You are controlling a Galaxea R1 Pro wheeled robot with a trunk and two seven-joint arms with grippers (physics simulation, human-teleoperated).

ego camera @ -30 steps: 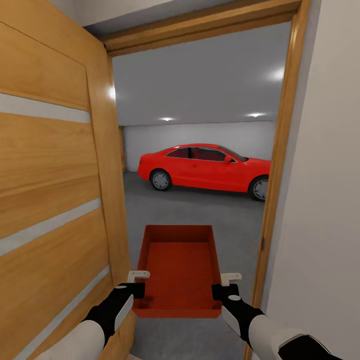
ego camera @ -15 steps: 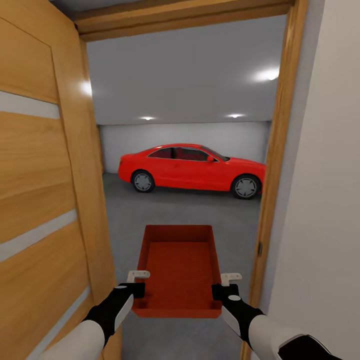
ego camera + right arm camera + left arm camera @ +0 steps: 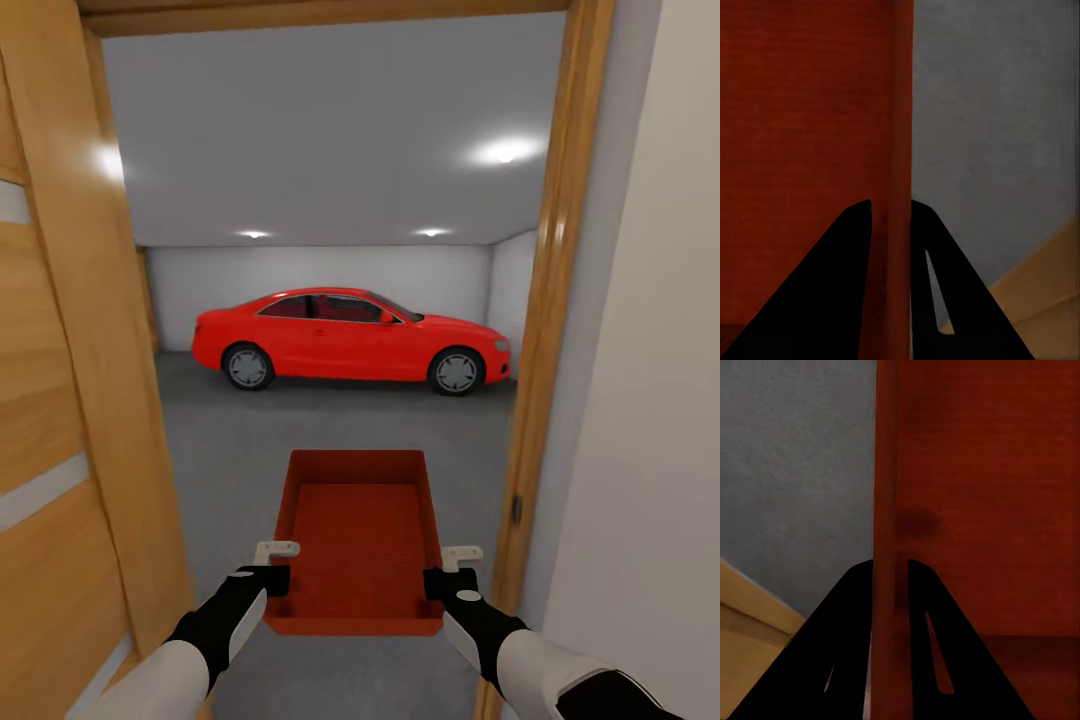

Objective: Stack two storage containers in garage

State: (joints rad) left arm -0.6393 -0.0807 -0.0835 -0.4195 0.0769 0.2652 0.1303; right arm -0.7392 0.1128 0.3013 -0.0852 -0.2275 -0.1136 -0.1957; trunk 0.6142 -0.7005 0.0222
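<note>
Orange-red container [image 3: 358, 540] w/ fine ribbed texture on its base, darker red in wrist views. Black grippers — left [image 3: 268, 580], right [image 3: 442, 582] — w/ black finger tips; arms white below. Door [image 3: 60, 400] & frame [image 3: 540, 300] honey-brown wood grain, door w/ pale grey stripes. Floor [image 3: 240, 450] speckled grey. Car [image 3: 350, 342] bright red — silver wheels. Garage walls white-grey.
</note>
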